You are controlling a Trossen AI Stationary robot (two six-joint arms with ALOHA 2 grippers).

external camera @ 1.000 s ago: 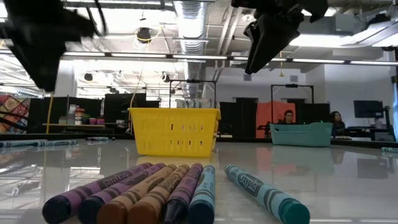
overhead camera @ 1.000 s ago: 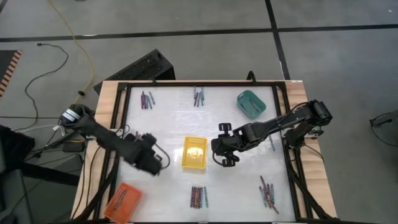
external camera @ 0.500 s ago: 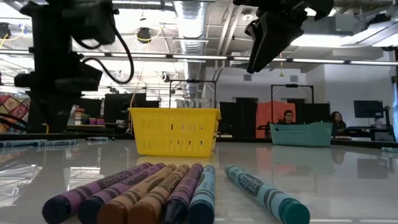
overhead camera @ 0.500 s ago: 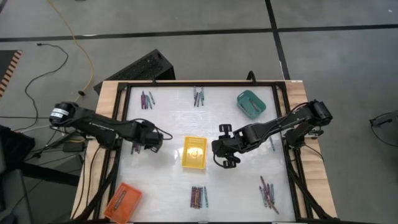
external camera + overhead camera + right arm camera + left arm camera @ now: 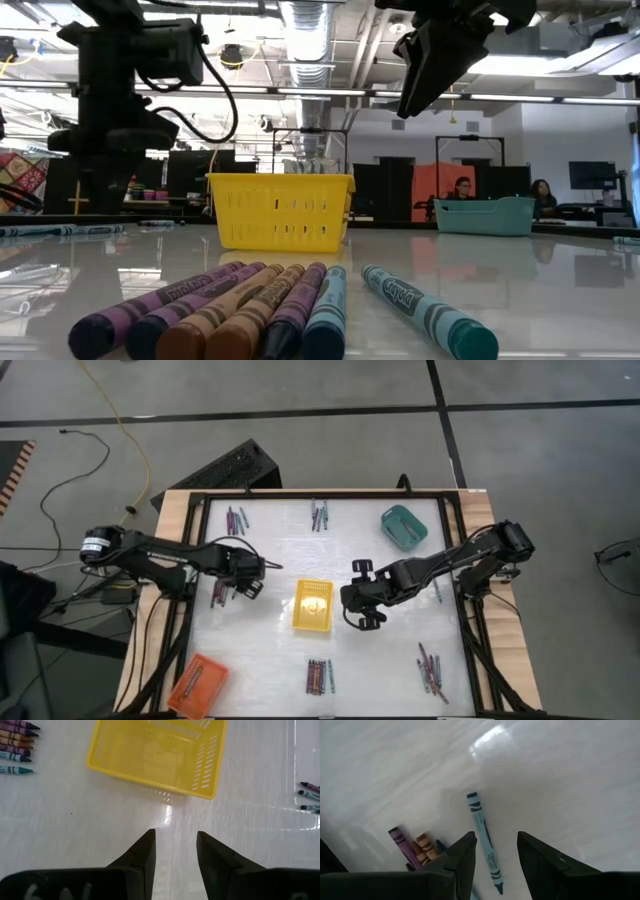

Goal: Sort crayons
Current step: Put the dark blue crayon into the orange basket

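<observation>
**Both grippers parted over the table**

High view: my left gripper (image 5: pixel 248 572) hovers, empty, above a crayon cluster (image 5: pixel 219 593).

Left wrist view: a blue crayon (image 5: pixel 485 841) lies between my fingertips (image 5: pixel 466 847).

Right wrist view: my right gripper (image 5: pixel 175 845), parted and empty, faces the yellow basket (image 5: pixel 158 754) just ahead.

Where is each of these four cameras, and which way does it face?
High: overhead, straight down on the white table; both dark arms show.
Low: tabletop height, facing the room; arms hang above.
Left wrist: on the left arm, its open left end effector over a teal wax crayon.
Right wrist: on the right arm, its open right end effector before the yellow slotted plastic basket.
Shared: that basket.
</observation>
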